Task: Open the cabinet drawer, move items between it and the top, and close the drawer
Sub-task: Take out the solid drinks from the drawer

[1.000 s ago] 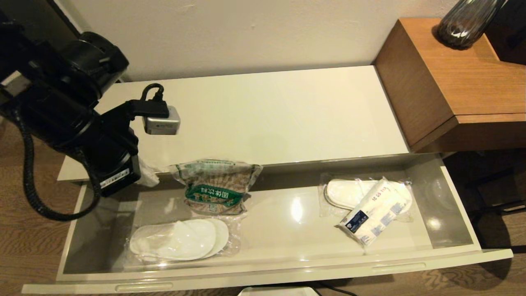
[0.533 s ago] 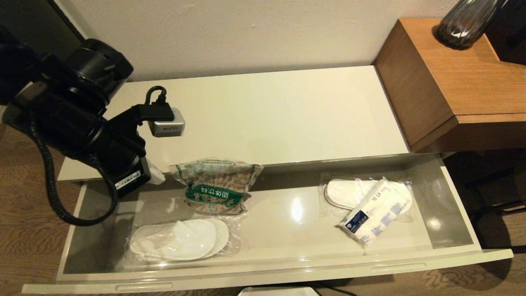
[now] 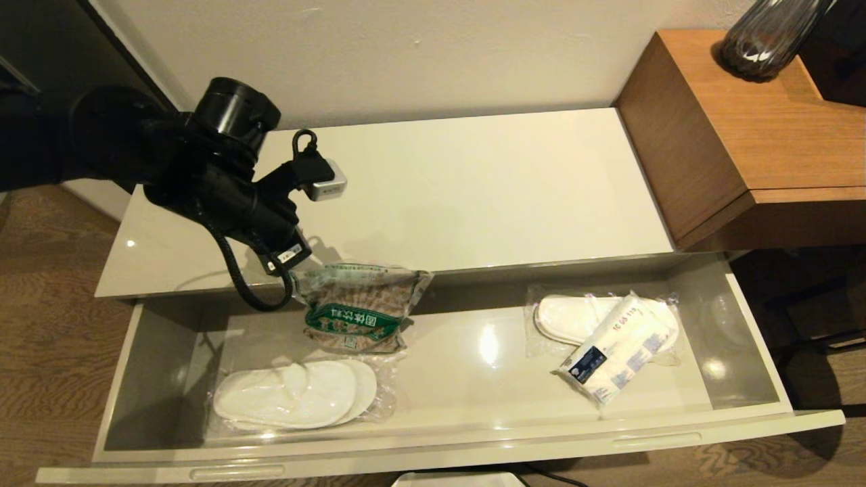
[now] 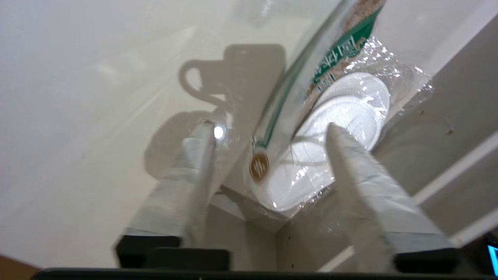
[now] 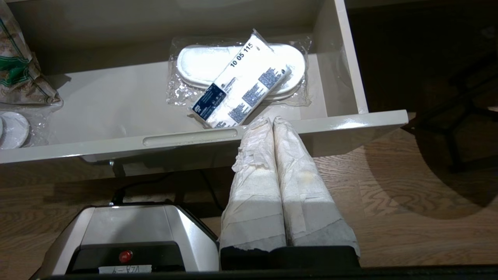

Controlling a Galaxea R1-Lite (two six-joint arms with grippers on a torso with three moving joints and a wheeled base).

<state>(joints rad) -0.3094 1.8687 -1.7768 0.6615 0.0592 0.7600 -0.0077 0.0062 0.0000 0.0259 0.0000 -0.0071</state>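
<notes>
The cabinet drawer [image 3: 440, 453] stands pulled wide open. A clear bag of brown snacks [image 3: 355, 308] with a green band leans upright against the drawer's back, its top at the edge of the cream top [image 3: 460, 189]. My left arm [image 3: 230, 189] reaches over the top's left part, down to the bag's upper left corner. The left gripper [image 4: 271, 127] is open, and the bag's [image 4: 334, 50] sealed edge runs between the fingers, ungripped. The tissue pack [image 3: 619, 348] lies on wrapped slippers at the drawer's right. My right gripper [image 5: 268, 120] is shut and empty, just outside the drawer front [image 5: 350, 124].
Wrapped white slippers [image 3: 298, 396] lie in the drawer's front left; a second pair [image 3: 568, 318] sits under the tissue pack. A taller brown desk [image 3: 758, 135] with a dark glass vase [image 3: 764, 34] adjoins the right end. My grey base [image 5: 128, 229] is below the drawer.
My left arm has swung right and back, from the drawer's left end to over the top, bringing the open gripper to the snack bag's upper left corner. Bag and tissue pack have not moved.
</notes>
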